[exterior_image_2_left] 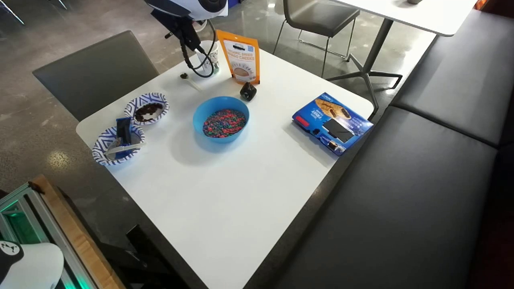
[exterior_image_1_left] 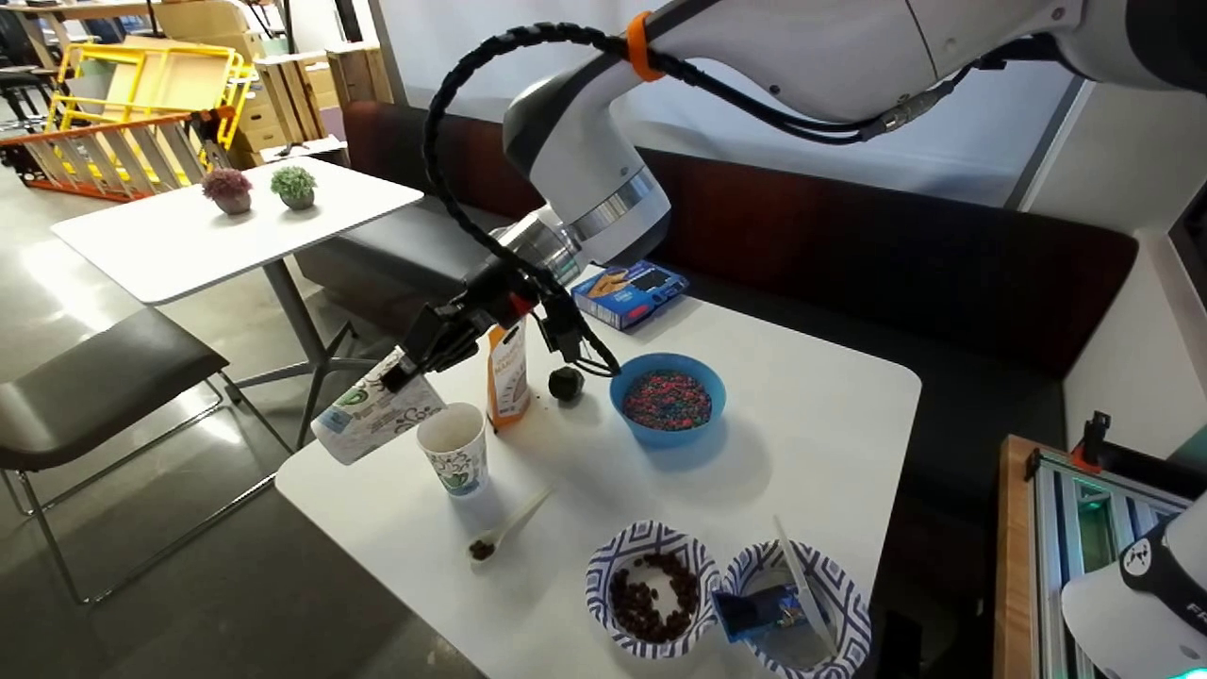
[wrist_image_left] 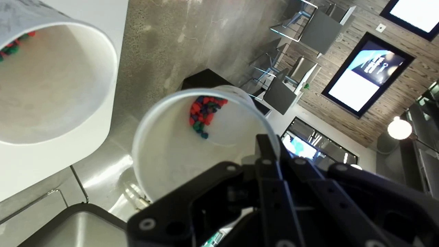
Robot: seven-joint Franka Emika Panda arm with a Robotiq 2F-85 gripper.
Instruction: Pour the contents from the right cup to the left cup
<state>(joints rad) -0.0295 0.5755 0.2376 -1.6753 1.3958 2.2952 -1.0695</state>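
Observation:
My gripper [exterior_image_1_left: 400, 370] is shut on the rim of the right cup [exterior_image_1_left: 377, 410], a white paper cup with dark and green print. It is tilted at the table's edge, its mouth facing the other cup. In the wrist view my fingers [wrist_image_left: 274, 147] pinch the rim of the right cup [wrist_image_left: 164, 154], and small red, green and blue pieces lie at its bottom. The left cup [exterior_image_1_left: 454, 467], white with similar print, stands upright beside it on the table. It also shows in an exterior view [exterior_image_2_left: 215, 60] and the wrist view [wrist_image_left: 51, 89], with some coloured pieces inside.
An orange-and-white pouch [exterior_image_1_left: 509, 372] and a black object [exterior_image_1_left: 566, 385] stand near the left cup. A blue bowl [exterior_image_1_left: 665, 436] holds coloured pieces. A spoon [exterior_image_1_left: 517, 521], a bowl of brown bits [exterior_image_1_left: 705, 566], another patterned bowl [exterior_image_1_left: 853, 627] and a blue box [exterior_image_2_left: 333, 122] are on the table.

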